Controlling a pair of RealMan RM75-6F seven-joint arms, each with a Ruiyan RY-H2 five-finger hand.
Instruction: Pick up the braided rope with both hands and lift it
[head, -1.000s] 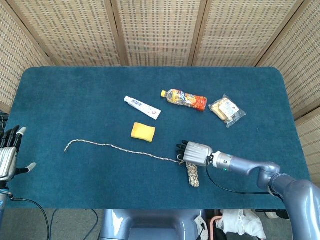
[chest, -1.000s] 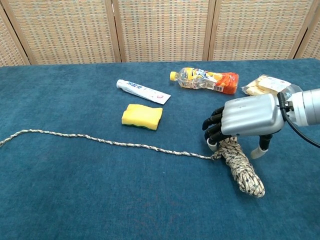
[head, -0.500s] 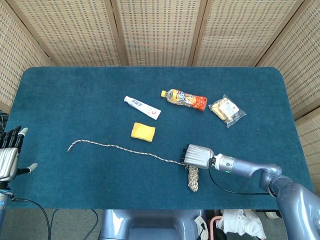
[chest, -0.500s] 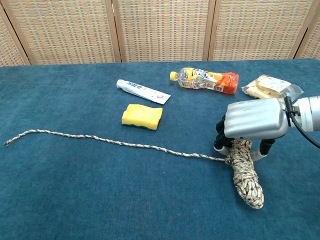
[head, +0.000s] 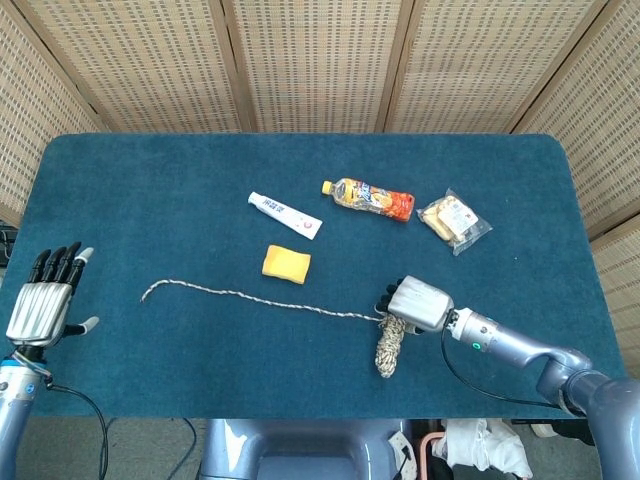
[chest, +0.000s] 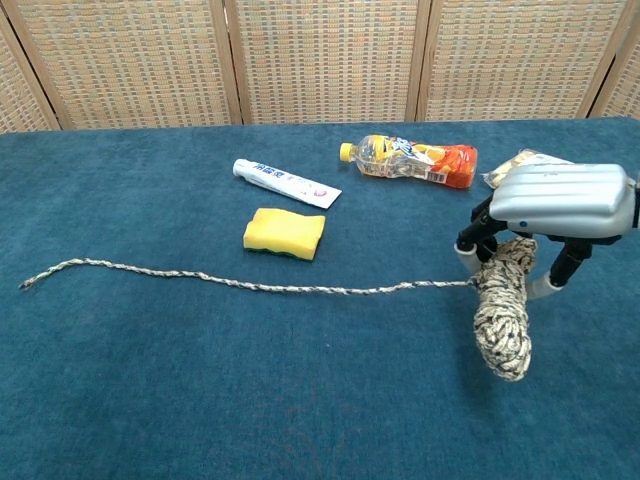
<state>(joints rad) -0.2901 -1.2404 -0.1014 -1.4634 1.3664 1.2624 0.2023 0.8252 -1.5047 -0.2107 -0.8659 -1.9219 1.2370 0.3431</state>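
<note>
On the blue-carpeted tabletop, toward its far edge: a white toothpaste tube lying aslant, an orange drink bottle on its side, and nearer the right edge a clear packet of snacks. Just nearside of the tube, a yellow sponge, lying flat. Behind the far edge, woven wicker screen panels.

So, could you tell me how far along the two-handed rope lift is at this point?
Partly done: the right hand grips the bundled end of the braided rope, still low at the tabletop. The thin tail trails left over the table. The left hand hovers open at the table's left edge, touching nothing. Left: it must take the tail and lift.
</note>
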